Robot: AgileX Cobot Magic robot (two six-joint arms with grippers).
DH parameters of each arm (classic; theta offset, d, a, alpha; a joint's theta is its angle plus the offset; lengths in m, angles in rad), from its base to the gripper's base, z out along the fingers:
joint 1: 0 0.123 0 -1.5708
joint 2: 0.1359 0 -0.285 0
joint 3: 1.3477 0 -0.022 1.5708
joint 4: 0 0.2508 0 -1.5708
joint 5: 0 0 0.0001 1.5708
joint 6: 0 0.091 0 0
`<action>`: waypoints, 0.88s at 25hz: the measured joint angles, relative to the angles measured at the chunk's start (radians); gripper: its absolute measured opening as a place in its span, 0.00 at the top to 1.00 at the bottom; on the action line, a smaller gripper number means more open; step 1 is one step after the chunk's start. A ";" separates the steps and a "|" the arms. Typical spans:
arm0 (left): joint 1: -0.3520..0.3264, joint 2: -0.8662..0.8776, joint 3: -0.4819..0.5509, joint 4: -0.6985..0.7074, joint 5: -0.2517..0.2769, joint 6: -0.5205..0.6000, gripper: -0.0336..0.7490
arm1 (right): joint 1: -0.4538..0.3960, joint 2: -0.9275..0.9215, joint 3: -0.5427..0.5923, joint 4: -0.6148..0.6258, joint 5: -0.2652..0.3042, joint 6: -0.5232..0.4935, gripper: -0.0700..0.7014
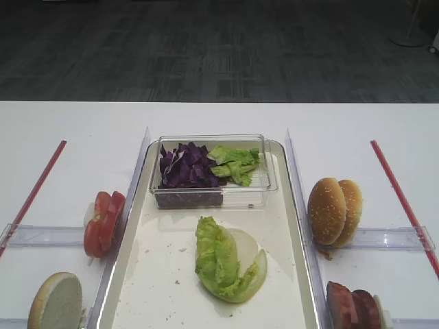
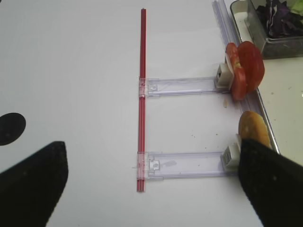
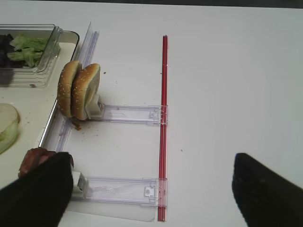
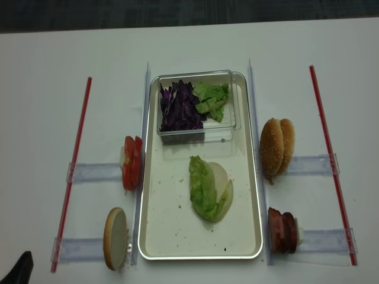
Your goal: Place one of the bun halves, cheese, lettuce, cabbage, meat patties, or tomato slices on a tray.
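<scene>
**Q:** How do the two grippers stand?

**A:** The right gripper (image 3: 151, 189) shows in its wrist view as two dark fingers (image 3: 33, 194) at the lower corners, spread as wide as they go, with nothing between them but white table (image 3: 227, 85), a clear plastic holder and a red strip. The left gripper (image 2: 156, 184) shows the same way in its own wrist view: fingers far apart, holding nothing.

**Q:** What lies nearest the right gripper?

**A:** At about 10 o'clock from it, the meat patties (image 3: 35, 158) stand on edge at the end of a clear plastic holder (image 3: 118, 187). Farther, at 11 o'clock, two sesame bun halves (image 3: 78, 90) stand on edge on a second holder. A red strip (image 3: 164, 118) runs across both holders.

**Q:** And nearest the left gripper?

**A:** At 2 o'clock, a single bun half (image 2: 253, 130) on edge; beyond it, at 1 o'clock, the tomato slices (image 2: 246, 68), also on edge.

**Q:** Where is the tray and what does it hold?

**A:** In the overhead view the tray (image 4: 154, 236) lies at centre, between the two sets of holders. The lettuce (image 4: 202, 188) lies near its middle, draped over a pale round slice (image 4: 222, 183). At 12 o'clock on the tray stands a clear plastic box (image 4: 198, 133), with the cabbage (image 4: 177, 109) in its left part and more lettuce pieces (image 4: 212, 97) in its right.
</scene>
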State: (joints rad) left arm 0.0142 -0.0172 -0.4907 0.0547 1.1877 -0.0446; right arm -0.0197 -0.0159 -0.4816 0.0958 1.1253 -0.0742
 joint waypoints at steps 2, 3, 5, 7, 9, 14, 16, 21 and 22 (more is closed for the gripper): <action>0.000 0.000 0.000 0.000 0.000 0.000 0.10 | 0.000 0.000 0.000 0.000 0.000 0.000 0.02; 0.000 0.000 0.000 0.000 0.000 0.000 0.10 | 0.000 0.000 0.000 0.000 0.000 0.000 0.02; 0.000 0.000 0.000 0.000 0.000 0.000 0.10 | 0.000 0.000 0.000 0.000 0.000 0.000 0.02; 0.000 0.000 0.000 0.000 0.000 0.000 0.10 | 0.000 0.000 0.000 0.000 0.000 0.000 0.02; 0.000 0.000 0.000 0.000 0.000 0.000 0.10 | 0.000 0.000 0.000 0.000 0.000 0.000 0.02; 0.000 0.000 0.000 0.000 0.000 0.000 0.10 | 0.000 0.000 0.001 0.000 0.000 0.000 0.02; 0.000 0.000 0.000 0.000 0.000 0.000 0.10 | 0.000 0.000 0.001 0.000 0.000 0.000 0.02; 0.000 0.000 0.000 0.000 0.000 0.000 0.10 | 0.000 0.000 0.001 0.000 0.000 0.000 0.02; 0.000 0.000 0.000 0.000 0.000 0.000 0.10 | 0.000 0.000 0.001 0.000 0.000 0.000 0.02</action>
State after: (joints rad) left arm 0.0142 -0.0172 -0.4907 0.0547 1.1877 -0.0446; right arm -0.0197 -0.0159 -0.4807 0.0958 1.1253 -0.0742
